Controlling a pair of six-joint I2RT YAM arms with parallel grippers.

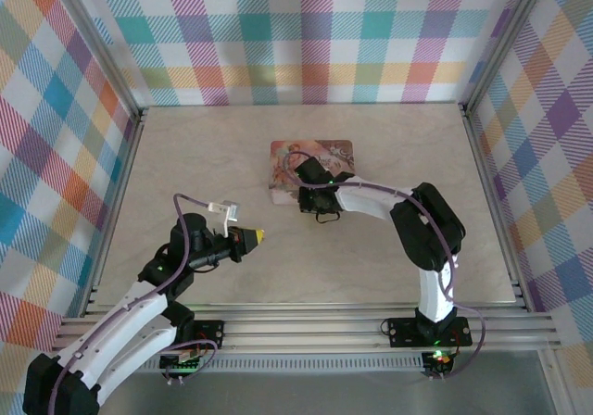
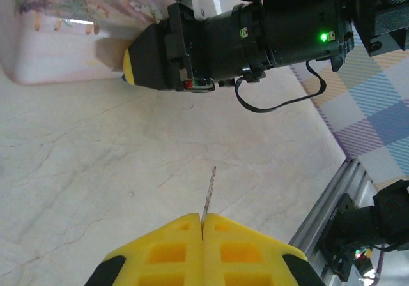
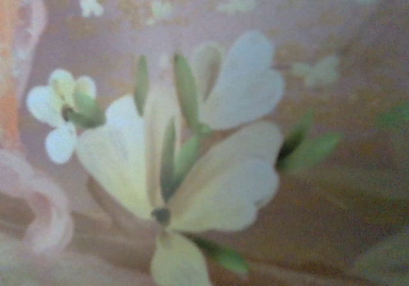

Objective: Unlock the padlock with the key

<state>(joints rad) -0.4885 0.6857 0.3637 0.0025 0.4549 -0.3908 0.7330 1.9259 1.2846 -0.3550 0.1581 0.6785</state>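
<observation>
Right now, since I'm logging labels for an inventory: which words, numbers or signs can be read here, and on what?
Nothing reads as a whole word.
Pink illustrated rectangular tin: dark lettering on its lid, cut off at the edge of the left wrist view and too small from above; unreadable.
Black wrist housing: small pale label, too blurred to read.

The right wrist view is all blurry — soft white flowers (image 3: 192, 165) on pink. From above, the right end effector (image 1: 310, 182) covers the tin's (image 1: 283, 156) 5 o'clock side and hides its own fingertips. In the left wrist view the tin is cut off at 11 o'clock, and the key (image 2: 209, 190) is mostly tucked inside the left end effector (image 2: 202, 225) — only a thin tip pokes out.
</observation>
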